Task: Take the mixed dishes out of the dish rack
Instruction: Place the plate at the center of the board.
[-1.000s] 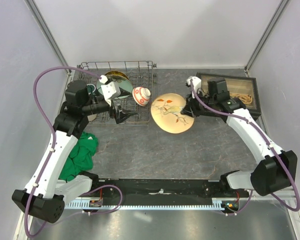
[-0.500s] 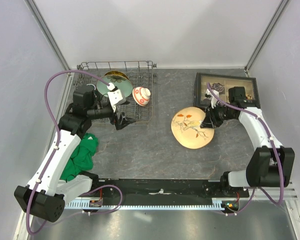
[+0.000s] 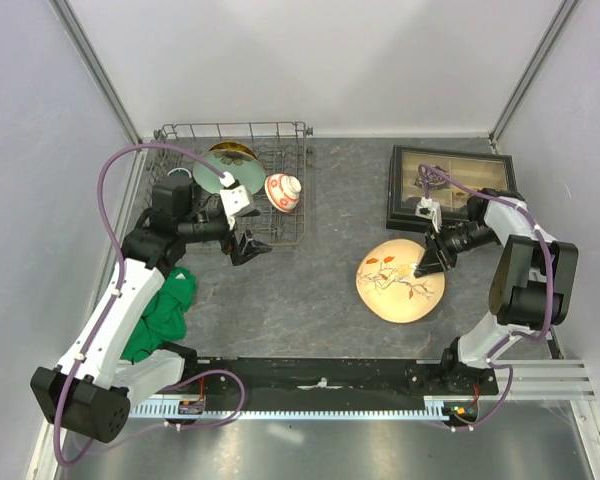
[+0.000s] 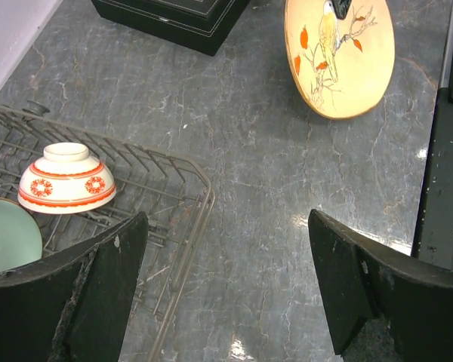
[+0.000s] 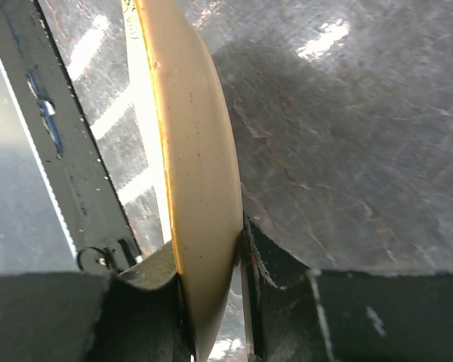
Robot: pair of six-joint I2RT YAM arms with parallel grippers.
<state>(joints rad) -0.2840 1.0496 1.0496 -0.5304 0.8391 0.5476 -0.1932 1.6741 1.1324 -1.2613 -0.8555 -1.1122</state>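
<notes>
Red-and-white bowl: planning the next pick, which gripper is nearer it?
Left. The left gripper hangs open beside the rack, close to the bowl; the right gripper is across the table, shut on the bird plate.

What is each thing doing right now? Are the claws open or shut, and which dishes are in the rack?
Left claw: open, empty.
Cream round plate with bird pattern: out of the rack, gripped by its rim.
Right claw: shut on that plate.
Small red-and-white bowl: upside down in the rack.
Pale green plate: in the rack.
Yellow-gold patterned dish: in the rack.
Grey metal wire dish rack: partly loaded.
</notes>
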